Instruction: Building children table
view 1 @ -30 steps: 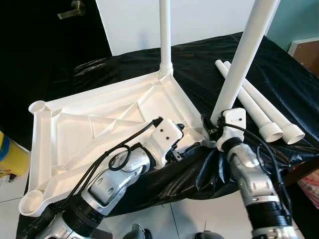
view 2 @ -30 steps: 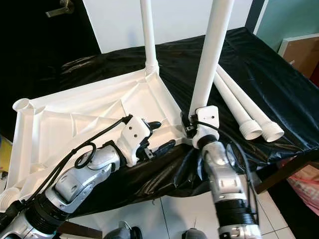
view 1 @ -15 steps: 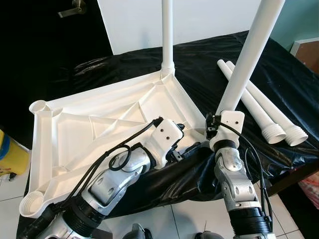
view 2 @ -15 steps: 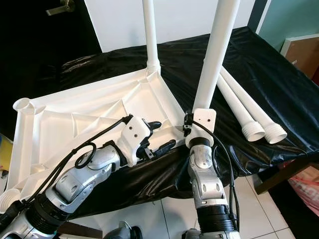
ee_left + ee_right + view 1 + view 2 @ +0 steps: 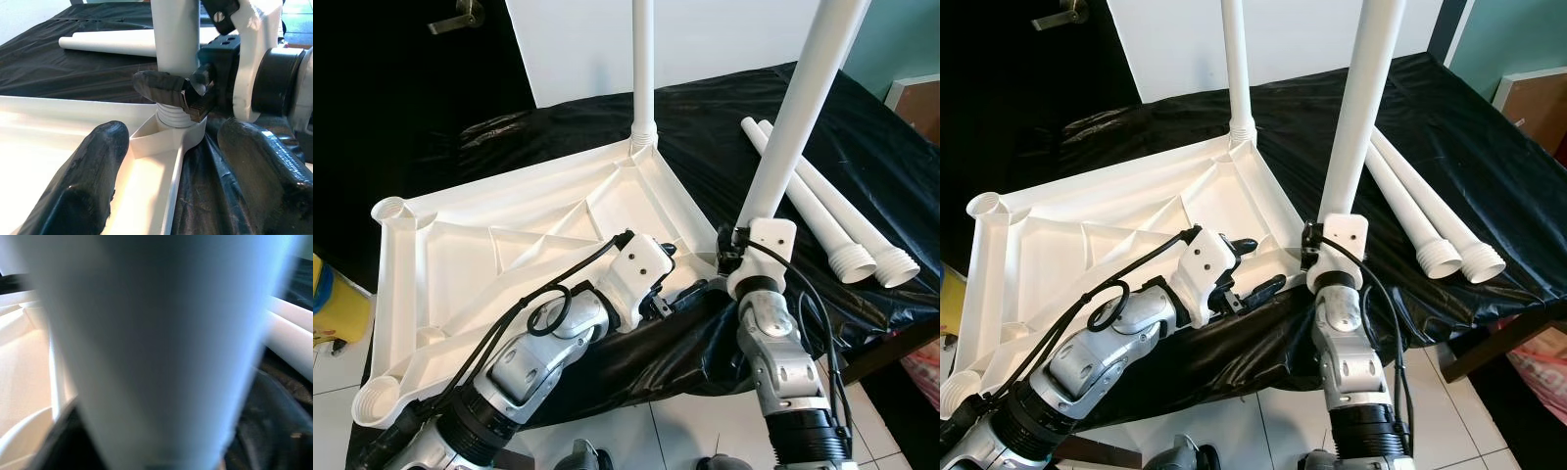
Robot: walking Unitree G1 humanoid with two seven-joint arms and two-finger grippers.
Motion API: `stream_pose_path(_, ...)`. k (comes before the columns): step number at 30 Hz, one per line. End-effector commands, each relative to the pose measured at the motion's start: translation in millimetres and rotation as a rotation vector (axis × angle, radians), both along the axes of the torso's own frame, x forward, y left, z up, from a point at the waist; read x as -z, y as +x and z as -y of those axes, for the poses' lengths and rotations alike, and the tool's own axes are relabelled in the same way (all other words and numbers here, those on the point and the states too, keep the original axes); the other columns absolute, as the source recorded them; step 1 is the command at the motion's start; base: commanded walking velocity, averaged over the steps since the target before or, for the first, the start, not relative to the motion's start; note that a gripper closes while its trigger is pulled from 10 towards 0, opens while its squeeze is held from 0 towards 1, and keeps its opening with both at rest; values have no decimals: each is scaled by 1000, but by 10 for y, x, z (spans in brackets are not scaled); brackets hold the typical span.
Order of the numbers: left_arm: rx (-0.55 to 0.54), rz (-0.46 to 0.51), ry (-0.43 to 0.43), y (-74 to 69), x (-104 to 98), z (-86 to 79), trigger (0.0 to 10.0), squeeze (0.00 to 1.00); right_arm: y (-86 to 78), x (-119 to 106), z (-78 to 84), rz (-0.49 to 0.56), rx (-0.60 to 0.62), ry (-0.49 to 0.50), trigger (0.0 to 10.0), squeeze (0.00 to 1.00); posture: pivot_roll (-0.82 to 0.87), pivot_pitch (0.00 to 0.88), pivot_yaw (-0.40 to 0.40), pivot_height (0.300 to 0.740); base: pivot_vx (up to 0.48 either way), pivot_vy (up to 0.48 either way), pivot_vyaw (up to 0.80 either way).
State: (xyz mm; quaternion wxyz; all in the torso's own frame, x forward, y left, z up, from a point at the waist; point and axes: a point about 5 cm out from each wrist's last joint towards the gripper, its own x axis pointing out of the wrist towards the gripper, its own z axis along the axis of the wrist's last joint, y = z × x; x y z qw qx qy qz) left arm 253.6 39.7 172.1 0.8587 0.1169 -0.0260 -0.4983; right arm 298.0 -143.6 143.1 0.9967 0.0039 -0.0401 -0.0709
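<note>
Our right claw (image 5: pixel 195 90) grips the upright leg (image 5: pixel 790 127), threads sitting in the tabletop (image 5: pixel 509 245) socket (image 5: pixel 168 137); left claw (image 5: pixel 680 279) wide beside it.

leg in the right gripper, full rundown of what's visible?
The leg is a long white plastic tube with a ribbed, threaded bottom end. It leans slightly off upright, its threads seated in the corner socket of the upturned white tabletop. The right gripper is clamped around it just above the threads.

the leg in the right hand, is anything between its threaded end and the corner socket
Nothing visible. The leg, held by the right hand, already has its threaded end in the corner socket of the tabletop.
</note>
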Motion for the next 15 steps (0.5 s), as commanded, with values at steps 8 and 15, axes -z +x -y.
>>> stream_pose_path(8, 147, -25, 34, -63, 38, 22, 10000, 0, 0, -14, 174, 20, -162, -27, 10000, 1000, -97, 85, 66, 740, 0, 0, 0)
stream_pose_path(15, 146, -23, 37, -48, 30, 10, 10000, 0, 17, -37, 204, 32, -382, -85, 10000, 0, -97, 87, 73, 740, 0, 0, 0)
